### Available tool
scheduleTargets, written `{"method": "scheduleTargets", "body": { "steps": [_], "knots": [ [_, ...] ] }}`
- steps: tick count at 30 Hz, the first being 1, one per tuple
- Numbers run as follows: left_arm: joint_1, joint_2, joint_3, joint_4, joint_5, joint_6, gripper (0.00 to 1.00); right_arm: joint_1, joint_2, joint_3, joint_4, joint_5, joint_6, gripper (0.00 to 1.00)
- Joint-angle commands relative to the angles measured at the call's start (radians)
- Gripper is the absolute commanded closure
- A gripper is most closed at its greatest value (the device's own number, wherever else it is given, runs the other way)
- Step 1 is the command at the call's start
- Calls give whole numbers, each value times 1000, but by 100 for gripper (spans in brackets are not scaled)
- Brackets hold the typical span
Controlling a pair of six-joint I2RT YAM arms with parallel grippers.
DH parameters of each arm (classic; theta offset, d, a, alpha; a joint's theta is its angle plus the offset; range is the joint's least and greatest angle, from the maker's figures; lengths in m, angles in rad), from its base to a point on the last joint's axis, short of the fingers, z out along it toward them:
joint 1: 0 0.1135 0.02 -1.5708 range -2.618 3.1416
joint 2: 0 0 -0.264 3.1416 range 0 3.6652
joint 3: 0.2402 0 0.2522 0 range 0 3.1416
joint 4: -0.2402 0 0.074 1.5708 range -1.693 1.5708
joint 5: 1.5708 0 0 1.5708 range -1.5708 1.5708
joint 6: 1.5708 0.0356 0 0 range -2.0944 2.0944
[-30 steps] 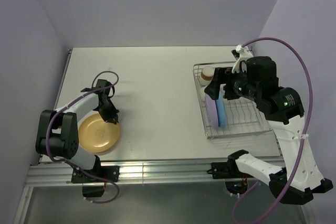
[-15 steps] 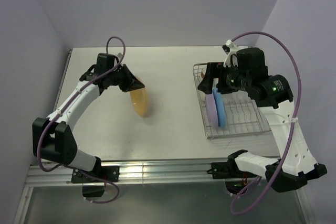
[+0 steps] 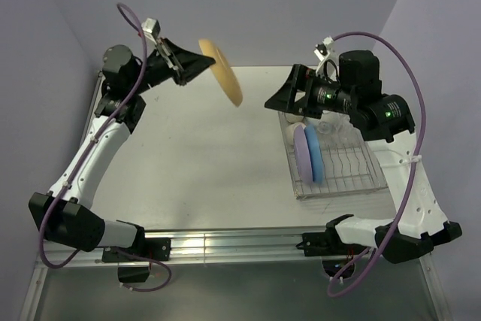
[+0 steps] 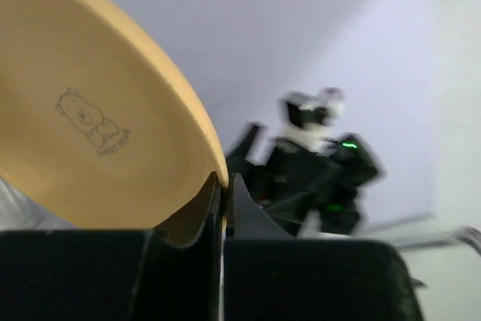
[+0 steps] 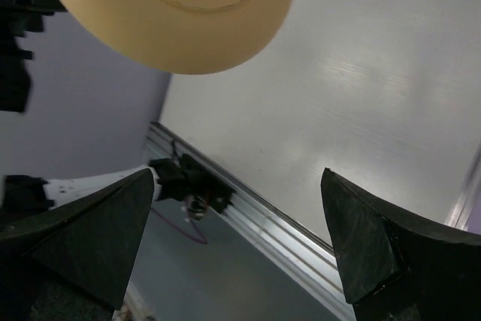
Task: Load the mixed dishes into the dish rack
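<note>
Your left arm point(image 3: 96, 157), jaws clamped on the rim of the orange-yellow plate point(image 3: 222, 73), has lifted it off the tabletop point(image 3: 203, 167) and holds it tilted in the air left of the dish rack point(image 3: 353, 180), facing the wide-apart jaws of your right arm point(image 3: 387, 114), likely for a handover.

Left pincer point(image 3: 200, 61) lifted the orange-yellow plate point(image 3: 222, 74) high; right pincer point(image 3: 276, 98) swung toward it

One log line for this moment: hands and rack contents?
left hand: shut on orange-yellow plate, aloft, tilted | right hand: open, empty | dish rack: purple plate, blue plate upright
</note>
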Motion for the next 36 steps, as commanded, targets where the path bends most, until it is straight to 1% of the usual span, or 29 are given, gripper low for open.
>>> {"method": "scheduleTargets", "body": {
  "steps": [1,2,3,4,5,6,7,8,9,10,11,12,13,14,15,16,19,23,30,36],
  "knots": [
    [4,-52,-20,644,19,-381,100,-25,-12,-25,269,-189,197,0],
    [4,-43,-38,751,-5,-516,100,-36,-25,-48,328,-228,293,0],
    [4,-39,-75,965,-39,-582,100,-51,-31,-106,386,-265,345,0],
    [4,-32,-92,1057,-115,-638,100,-75,-40,-137,523,-324,404,0],
    [4,-20,-107,1133,-154,-731,100,-88,-61,-169,598,-346,515,0],
    [4,-14,-132,1265,-195,-771,100,-100,-72,-234,673,-366,571,0],
    [4,-8,-141,1315,-234,-803,100,-112,-81,-268,830,-383,632,0],
    [4,1,-147,1356,-292,-848,100,-137,-100,-298,914,-405,754,0],
    [4,4,-153,1387,-314,-865,100,-146,-106,-364,990,-411,816,0],
    [4,7,-158,1440,-338,-879,100,-154,-109,-398,1160,-417,887,0],
    [4,12,-160,1462,-375,-900,100,-166,-111,-430,1243,-419,1018,0],
    [4,15,-158,1481,-386,-910,100,-166,-111,-491,1316,-405,1076,0],
    [5,17,-158,1513,-395,-917,100,-168,-109,-516,1453,-394,1134,0],
    [4,23,-160,1528,-407,-936,100,-168,-97,-535,1521,-385,1224,0],
    [1,24,-163,1539,-423,-943,100,-168,-89,-561,1581,-365,1264,0],
    [1,24,-167,1554,-427,-949,100,-168,-80,-569,1686,-353,1300,0],
    [-4,17,-201,1576,-453,-976,100,-166,-23,-569,1805,-324,1416,0],
    [-9,24,-197,1594,-461,-986,100,-157,44,-529,1894,-293,1490,0],
    [-13,49,-146,1614,-452,-999,100,-97,164,-379,1861,-273,1490,0],
    [-24,47,-140,1625,-444,-997,100,-62,244,-296,1836,-259,1487,0]
  ]
}}
